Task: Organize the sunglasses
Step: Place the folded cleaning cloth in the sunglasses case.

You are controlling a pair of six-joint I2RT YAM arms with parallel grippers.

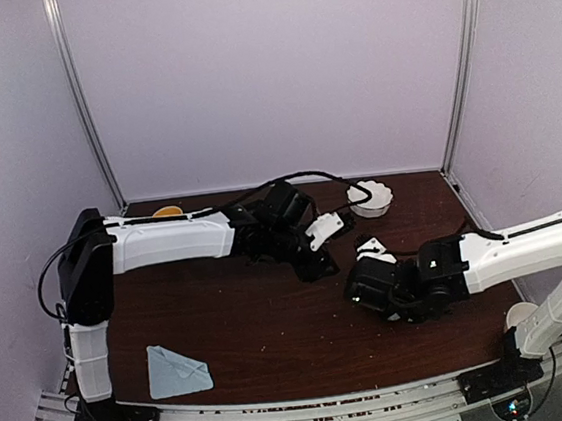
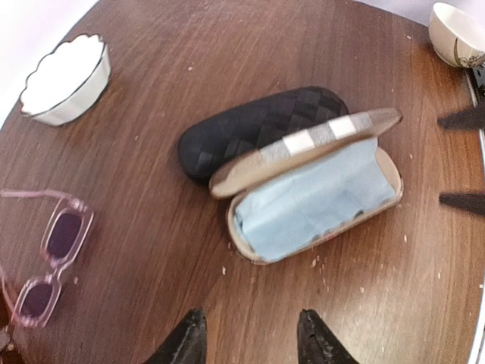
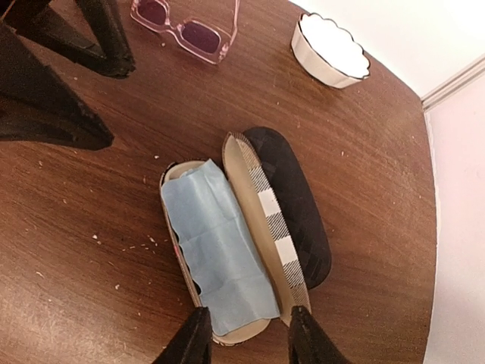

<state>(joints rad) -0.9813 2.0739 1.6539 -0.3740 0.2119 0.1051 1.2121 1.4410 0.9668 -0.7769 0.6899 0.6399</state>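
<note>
The pink-framed sunglasses (image 2: 45, 258) lie unfolded on the table to the left of my left gripper (image 2: 250, 341), which is open and empty above bare wood. They also show at the top of the right wrist view (image 3: 186, 26). The tan striped case (image 3: 220, 250) lies open with a blue cloth in it, beside the shut black case (image 3: 292, 205). My right gripper (image 3: 248, 326) is open and empty over the near end of the open case. The dark-framed sunglasses are out of view. From above, both grippers (image 1: 315, 263) (image 1: 361, 284) meet at mid-table and hide the cases.
A scalloped white bowl (image 1: 370, 198) stands at the back. Another white bowl (image 2: 458, 34) stands near the right edge. A folded blue cloth (image 1: 177, 370) lies at the front left. A small orange thing (image 1: 168, 211) sits at the back left. Crumbs dot the wood.
</note>
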